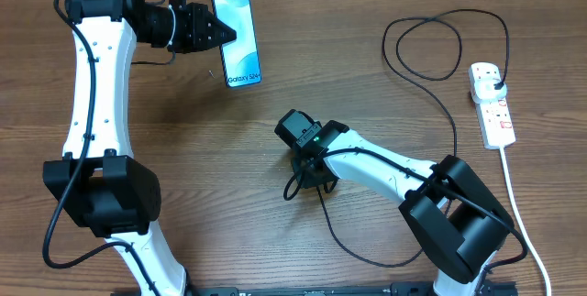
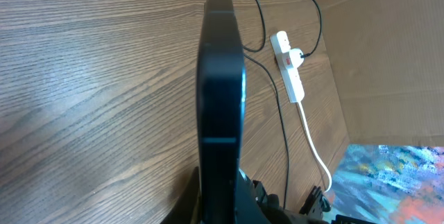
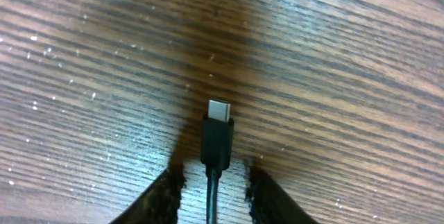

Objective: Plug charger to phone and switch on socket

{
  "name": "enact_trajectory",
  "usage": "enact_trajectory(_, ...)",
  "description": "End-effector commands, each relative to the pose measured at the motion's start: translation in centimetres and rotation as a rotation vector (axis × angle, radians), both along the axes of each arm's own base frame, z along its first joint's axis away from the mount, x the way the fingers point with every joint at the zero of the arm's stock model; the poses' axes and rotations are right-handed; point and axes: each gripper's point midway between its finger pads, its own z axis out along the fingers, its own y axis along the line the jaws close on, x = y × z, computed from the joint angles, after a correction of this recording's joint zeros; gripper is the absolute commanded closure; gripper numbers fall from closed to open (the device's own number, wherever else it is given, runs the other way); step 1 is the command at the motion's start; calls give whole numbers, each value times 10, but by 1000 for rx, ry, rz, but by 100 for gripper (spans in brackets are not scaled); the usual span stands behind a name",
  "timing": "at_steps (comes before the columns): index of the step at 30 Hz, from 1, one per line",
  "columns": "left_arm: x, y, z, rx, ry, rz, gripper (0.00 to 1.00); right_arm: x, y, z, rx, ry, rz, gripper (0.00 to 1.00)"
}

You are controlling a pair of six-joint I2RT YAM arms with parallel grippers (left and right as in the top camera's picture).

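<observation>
1. Table [image 1: 367, 3]: wood. The task's things are spread across it.
2. Socket [image 1: 495, 117]: far right, long axis running top to bottom in the overhead view. The white plug [image 1: 495, 82] already sits in its upper end. The right arm is nearer to it. The switch is too small to read as on or off.
3. Phone [image 1: 238, 44]: upper left, off the table, clamped at its side edge by the left gripper [image 1: 218, 32]. The left wrist view shows it only as a dark slab edge-on. Its long axis runs top to bottom overhead, with the "Galaxy" end toward us.
4. Right gripper [image 3: 212, 181]: centre of the table, pointing down. Its fingers stand apart, one on each side of the cable, with wood showing in both gaps, so we see no grip.
5. Charger [image 3: 216, 144]: its tip lies flat on the wood just ahead of the right fingers. Its axis is in line with the gripper, metal end pointing away.
6. Key relation: the phone is well apart from the tip, up and to the left overhead. We judge that the tip must be pinched first, then carried to the phone's near short edge.
7. Hidden: we see the phone's port in no view, and overhead the right wrist covers its own fingertips.
</observation>
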Motion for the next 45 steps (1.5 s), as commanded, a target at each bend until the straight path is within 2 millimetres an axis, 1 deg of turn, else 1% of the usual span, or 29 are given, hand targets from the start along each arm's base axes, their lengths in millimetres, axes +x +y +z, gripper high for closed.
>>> enact_trajectory(1,-2,-7,10,-25,-22,-20,96,-2,1,-9,-11,11,9,75)
enact_trajectory(4,-2,-7,10,-25,-20,-20,96,-2,1,-9,-11,12,9,78)
enact_trajectory(8,-2,-7,10,-25,-20,-20,96,-2,1,-9,-12,12,8,85)
enact_trajectory(11,-2,-7,10,-25,-20,-20,96,-2,1,-9,-11,12,8,88)
enact_trajectory(17,-2,-7,10,-25,-20,-20,96,1,1,-9,-5,5,1,88)
enact_trajectory(19,-2,-7,10,-25,-20,-20,96,4,-1,-9,-4,4,-6,79)
enact_trajectory(21,-2,-7,10,-25,-20,-20,96,4,-1,-9,-3,4,-6,79)
enact_trajectory(24,-2,-7,10,-25,-20,-20,96,4,-1,-9,-3,3,-6,88)
enact_trajectory(26,-2,-7,10,-25,-20,-20,96,4,-1,-9,-3,3,-6,96)
enact_trajectory(30,-4,-8,10,-28,-14,-23,96,9,4,-5,13,-12,-8,96)
enact_trajectory(33,-12,-16,11,-34,-52,-94,96,17,16,9,61,-36,-12,96)
enact_trajectory(34,-14,-19,10,-31,-55,-108,96,24,25,23,101,-59,-11,96)
enact_trajectory(35,-16,-21,10,-28,-60,-122,96,27,29,32,124,-73,-10,96)
enact_trajectory(36,-17,-24,10,-27,-64,-133,96,32,35,47,157,-98,-8,96)
enact_trajectory(39,-20,-33,13,-38,-92,-174,96,39,49,87,253,-157,1,96)
enact_trajectory(41,-25,-43,22,-93,-138,-227,96,36,58,119,345,-186,18,96)
enact_trajectory(43,-29,-50,34,-166,-188,-275,96,31,63,142,413,-199,34,96)
enact_trajectory(45,-33,-56,47,-235,-237,-315,96,28,64,156,449,-213,39,96)
